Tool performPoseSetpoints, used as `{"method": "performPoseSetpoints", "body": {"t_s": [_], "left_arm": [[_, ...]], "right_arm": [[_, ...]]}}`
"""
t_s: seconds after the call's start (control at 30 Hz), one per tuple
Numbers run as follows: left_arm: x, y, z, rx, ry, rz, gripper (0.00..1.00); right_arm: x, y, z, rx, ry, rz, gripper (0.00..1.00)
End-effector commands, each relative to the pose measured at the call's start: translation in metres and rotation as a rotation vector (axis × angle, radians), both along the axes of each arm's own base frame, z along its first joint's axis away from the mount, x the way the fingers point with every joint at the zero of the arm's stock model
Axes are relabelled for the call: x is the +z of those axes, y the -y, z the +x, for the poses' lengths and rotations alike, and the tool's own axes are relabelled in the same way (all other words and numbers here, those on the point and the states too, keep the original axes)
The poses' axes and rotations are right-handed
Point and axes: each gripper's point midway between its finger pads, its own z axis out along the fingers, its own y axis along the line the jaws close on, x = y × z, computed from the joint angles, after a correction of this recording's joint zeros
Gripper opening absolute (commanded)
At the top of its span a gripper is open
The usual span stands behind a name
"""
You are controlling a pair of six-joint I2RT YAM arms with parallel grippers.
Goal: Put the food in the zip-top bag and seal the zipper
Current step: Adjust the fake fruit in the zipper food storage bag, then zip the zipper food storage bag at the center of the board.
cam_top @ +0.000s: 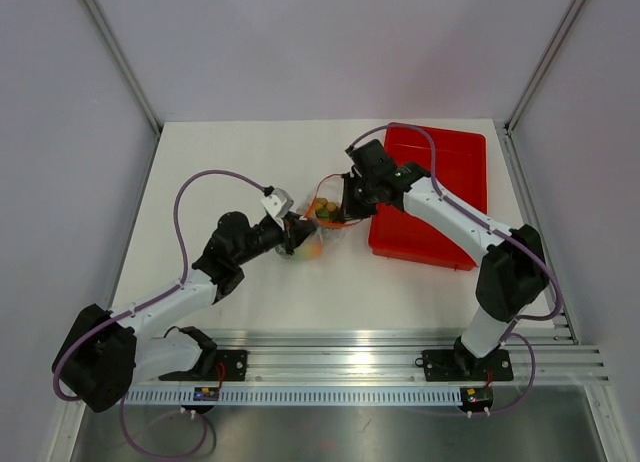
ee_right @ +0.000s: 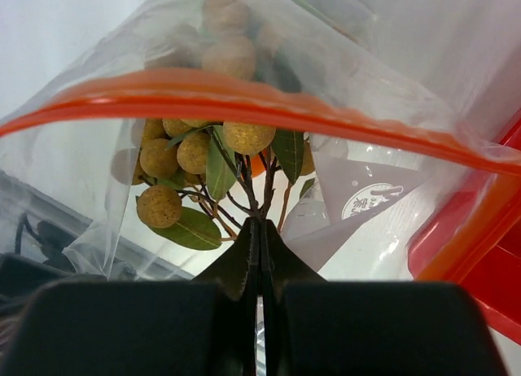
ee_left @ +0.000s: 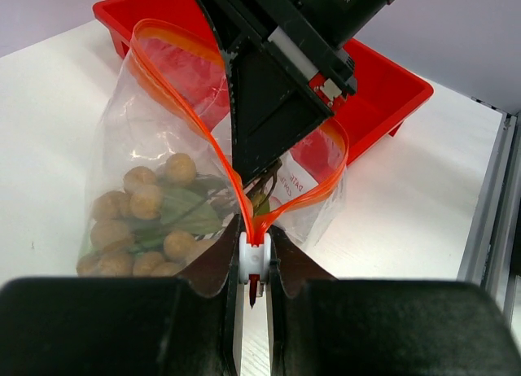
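The clear zip-top bag (ee_left: pixel 142 140) stands open on the table between both arms, its orange-red zipper strip (ee_left: pixel 175 87) looping round the mouth. My left gripper (ee_left: pixel 254 258) is shut on the zipper's small white end piece (ee_left: pixel 254 258). My right gripper (ee_right: pixel 260 229) reaches into the bag's mouth and is shut on the stem of the bunch of tan-brown balls (ee_right: pixel 195 152), which hangs inside the bag with green leaves. The bunch shows through the plastic in the left wrist view (ee_left: pixel 138 217). In the top view the bag (cam_top: pixel 325 217) holds green and orange shapes; the mango and green fruit are not clearly told apart.
The red rectangular tray (cam_top: pixel 455 182) lies right of the bag, partly under my right arm (cam_top: pixel 440 207). A metal rail (cam_top: pixel 400 362) runs along the near table edge. White walls enclose the table on three sides.
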Motion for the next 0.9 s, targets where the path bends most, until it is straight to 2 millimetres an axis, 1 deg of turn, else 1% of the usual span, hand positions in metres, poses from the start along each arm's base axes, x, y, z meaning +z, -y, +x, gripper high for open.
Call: {"method": "performPoseSetpoints", "body": {"t_s": [0.0,0.03,0.13,0.17,0.2,0.23,0.3,0.33,0.4,0.5,0.57,0.6,0.63,0.67,0.7,0.73,0.77,0.8,0.83,0.87], "left_arm": [[0.037,0.005,-0.005,-0.049,0.104,-0.065,0.0],[0.037,0.005,-0.005,-0.049,0.104,-0.063,0.0],[0.037,0.004,-0.005,-0.046,0.102,-0.059,0.0],[0.037,0.004,-0.005,-0.046,0.106,-0.058,0.0],[0.037,0.004,-0.005,-0.044,0.105,-0.057,0.0],[0.037,0.004,-0.005,-0.045,0.108,-0.056,0.0],[0.038,0.003,-0.006,-0.045,0.109,-0.057,0.0],[0.039,0.004,-0.006,-0.048,0.114,-0.057,0.0],[0.04,0.004,-0.008,-0.061,0.12,-0.05,0.0],[0.038,0.01,-0.015,-0.124,0.127,-0.027,0.0],[0.043,0.012,-0.016,-0.153,0.136,-0.026,0.0],[0.043,0.014,-0.021,-0.188,0.135,-0.025,0.0],[0.043,0.015,-0.021,-0.204,0.135,-0.022,0.0],[0.046,0.016,-0.022,-0.217,0.149,-0.022,0.0],[0.047,0.017,-0.026,-0.254,0.157,-0.021,0.0],[0.046,0.017,-0.027,-0.273,0.16,-0.018,0.0],[0.049,0.018,-0.028,-0.296,0.177,-0.012,0.0],[0.048,0.019,-0.035,-0.345,0.175,-0.008,0.0],[0.048,0.017,-0.035,-0.362,0.173,-0.003,0.0],[0.047,0.017,-0.035,-0.383,0.183,0.009,0.0]], "right_arm": [[0.011,0.0,0.005,-0.006,0.068,-0.049,0.0],[0.021,-0.001,0.005,-0.006,0.091,-0.032,0.08],[0.049,0.005,0.005,-0.019,0.157,-0.017,0.26],[0.059,0.008,0.007,-0.03,0.185,-0.018,0.3],[0.071,0.012,0.004,-0.031,0.209,-0.013,0.33],[0.085,0.015,0.006,-0.042,0.241,-0.009,0.38],[0.103,0.021,0.001,-0.035,0.276,-0.004,0.39],[0.114,0.025,0.003,-0.05,0.307,-0.007,0.41],[0.128,0.029,0.001,-0.031,0.344,-0.016,0.41],[0.132,0.03,0.0,0.055,0.383,-0.056,0.42],[0.138,0.021,-0.005,0.152,0.408,-0.033,0.41],[0.143,0.018,-0.006,0.227,0.458,-0.036,0.41],[0.141,0.014,-0.01,0.289,0.475,-0.029,0.42],[0.144,0.004,-0.022,0.389,0.49,0.024,0.41],[0.16,0.0,-0.026,0.5,0.622,0.041,0.36],[0.15,-0.005,-0.037,0.578,0.639,0.07,0.36],[0.154,-0.007,-0.041,0.62,0.698,0.085,0.36],[0.18,-0.007,-0.044,0.663,0.862,0.102,0.37],[0.169,-0.007,-0.05,0.706,0.881,0.105,0.38],[0.175,-0.007,-0.052,0.72,0.934,0.109,0.39]]}}
